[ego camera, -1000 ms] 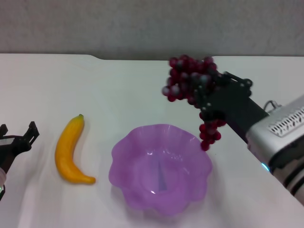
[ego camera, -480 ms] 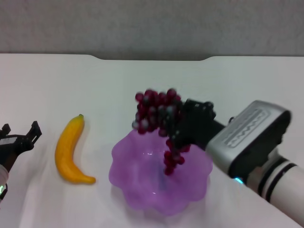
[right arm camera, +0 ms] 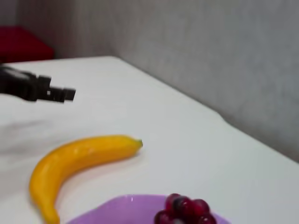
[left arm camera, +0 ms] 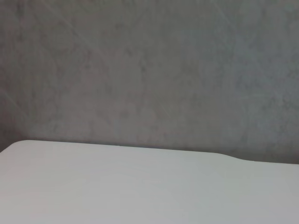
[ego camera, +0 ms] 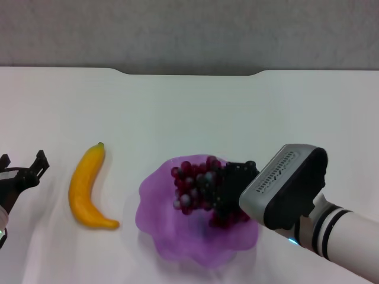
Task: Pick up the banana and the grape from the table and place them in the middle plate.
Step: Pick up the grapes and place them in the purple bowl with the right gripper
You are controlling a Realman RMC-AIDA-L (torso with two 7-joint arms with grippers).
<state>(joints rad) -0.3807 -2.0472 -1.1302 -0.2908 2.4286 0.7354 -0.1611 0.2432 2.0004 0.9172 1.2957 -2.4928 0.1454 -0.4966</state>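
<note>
The grape bunch [ego camera: 194, 188] is down inside the purple scalloped plate [ego camera: 155, 235], still held by my right gripper [ego camera: 230, 188], which is shut on it from the right. In the right wrist view the top of the grape bunch [right arm camera: 183, 209] shows above the plate rim [right arm camera: 117, 207]. The yellow banana [ego camera: 86, 186] lies on the white table [ego camera: 189, 112] left of the plate, apart from it; it also shows in the right wrist view [right arm camera: 74, 158]. My left gripper [ego camera: 23, 165] is open and empty at the left edge, left of the banana.
The table's notched far edge [ego camera: 189, 73] runs along a grey wall. The left wrist view shows only bare tabletop [left arm camera: 140, 186] and wall. The left gripper [right arm camera: 37, 88] appears far off in the right wrist view.
My right gripper has carried the grape bunch from above the plate's far right rim leftward and down into the plate. The banana and the left arm have not moved.
</note>
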